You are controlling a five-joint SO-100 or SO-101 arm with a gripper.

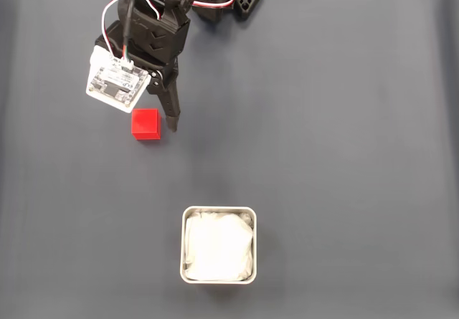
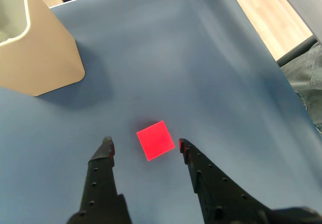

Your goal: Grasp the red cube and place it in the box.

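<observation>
On the dark worktop (image 1: 323, 118), the red cube (image 2: 155, 140) sits just past my pincer (image 2: 145, 146), which is open wide and holding nothing. I think I am lining up my grab, so next I should slide forward and squeeze; the box (image 1: 218, 211) waits well apart

A small bright red matte cube (image 1: 145, 123) lies on a plain dark blue-grey mat (image 1: 323, 118), which reads as a brighter blue in the wrist view. The square beige plastic box with a pale rim is lined with white crinkled paper. The two-finger plastic gripper (image 2: 145, 145) is black, and the arm carries a white camera module (image 1: 116, 81) with red, white and black wires.
</observation>
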